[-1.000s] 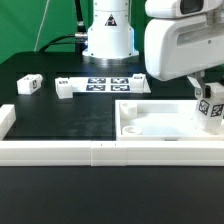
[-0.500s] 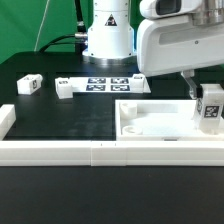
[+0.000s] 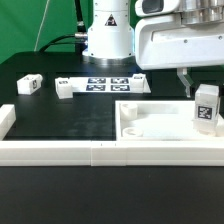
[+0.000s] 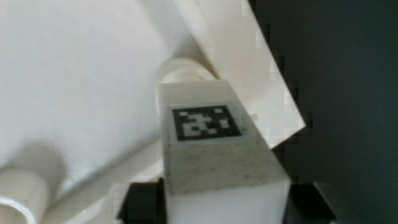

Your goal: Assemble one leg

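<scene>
One leg (image 3: 206,106) stands upright at the white panel's (image 3: 150,106) corner, clamped in the closed gripper (image 4: 224,203).

Upright tagged white leg (image 3: 207,106) over panel (image 3: 160,122)

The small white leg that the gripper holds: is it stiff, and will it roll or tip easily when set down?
The leg looks like a solid plastic block, so probably stiff and light. Its flat faces suggest it will not roll. It is taller than wide, so on the panel it may tip if nudged.
</scene>
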Robot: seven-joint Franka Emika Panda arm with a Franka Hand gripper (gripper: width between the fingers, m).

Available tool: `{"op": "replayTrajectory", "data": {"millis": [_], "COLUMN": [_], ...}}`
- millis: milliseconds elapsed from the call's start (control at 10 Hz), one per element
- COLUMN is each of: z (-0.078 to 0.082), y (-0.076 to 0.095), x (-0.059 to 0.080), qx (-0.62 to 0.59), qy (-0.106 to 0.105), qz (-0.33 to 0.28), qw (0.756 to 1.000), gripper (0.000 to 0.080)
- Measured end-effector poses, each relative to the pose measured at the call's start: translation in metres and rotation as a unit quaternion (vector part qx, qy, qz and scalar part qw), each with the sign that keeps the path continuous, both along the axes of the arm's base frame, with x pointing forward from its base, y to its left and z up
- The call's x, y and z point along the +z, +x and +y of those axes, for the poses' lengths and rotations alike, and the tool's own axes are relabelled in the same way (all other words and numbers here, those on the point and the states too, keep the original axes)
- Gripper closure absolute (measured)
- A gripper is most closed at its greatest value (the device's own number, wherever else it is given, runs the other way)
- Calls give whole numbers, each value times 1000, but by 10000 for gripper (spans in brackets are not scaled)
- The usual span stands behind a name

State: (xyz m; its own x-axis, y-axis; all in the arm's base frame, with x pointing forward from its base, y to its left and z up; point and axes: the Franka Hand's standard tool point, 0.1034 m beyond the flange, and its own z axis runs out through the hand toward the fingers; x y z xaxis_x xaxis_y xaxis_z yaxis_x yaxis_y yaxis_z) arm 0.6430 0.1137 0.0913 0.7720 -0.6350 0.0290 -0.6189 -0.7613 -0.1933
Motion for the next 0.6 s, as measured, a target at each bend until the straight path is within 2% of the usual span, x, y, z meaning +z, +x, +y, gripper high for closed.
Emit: {"op": "replayTrajectory", "data": {"millis": [300, 500, 600], "z": [-1, -1, 1], "y": [-2, -2, -3], "x": [0, 0, 0], "qx": [-144, -182, -195], "qy": [11, 22, 27], "qz": [15, 23, 25], "qw": [989, 983, 980], "gripper": [501, 501, 451]}}
